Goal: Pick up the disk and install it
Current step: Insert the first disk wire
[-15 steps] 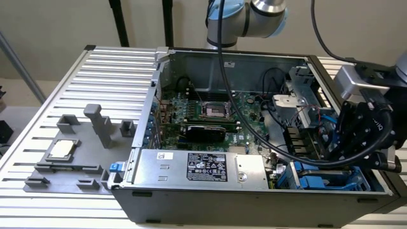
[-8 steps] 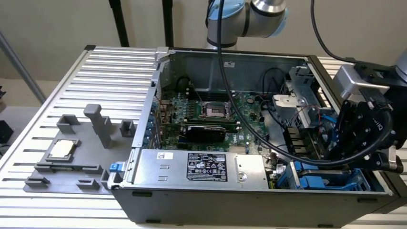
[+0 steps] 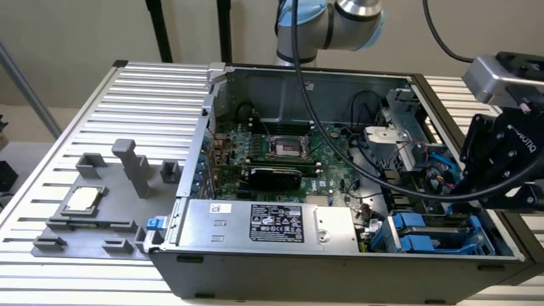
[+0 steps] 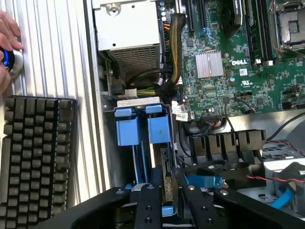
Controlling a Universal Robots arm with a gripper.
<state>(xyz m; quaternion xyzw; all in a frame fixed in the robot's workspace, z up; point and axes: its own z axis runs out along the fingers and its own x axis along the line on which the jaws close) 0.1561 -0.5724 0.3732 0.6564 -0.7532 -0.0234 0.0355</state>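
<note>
- The tool [image 3: 501, 178] [image 4: 167, 202] hangs over the corner of the open case [image 3: 340, 271] that holds the drive bay [image 4: 143, 102]. This is likely because the disk belongs there.
- The disk [image 4: 168, 181] shows edge-on as a thin slab with a blue piece. It runs from the tool straight ahead into the bay, just beside two blue-fronted carriers [image 4: 143, 126].
- I judge it already partly seated in its slot.
- I cannot tell whether the tool is pinching the disk or has spread off it.
- Beyond the bay from the tool, the motherboard [image 4: 238, 57] reads "DELL".
- The power supply [image 3: 272, 223] carries a black label whose print is too fine to read.
- To one side of the tool, a keyboard [image 4: 35, 152] lies on the slatted counter [image 4: 57, 47], where a person's hand [image 4: 7, 47] rests.
</note>
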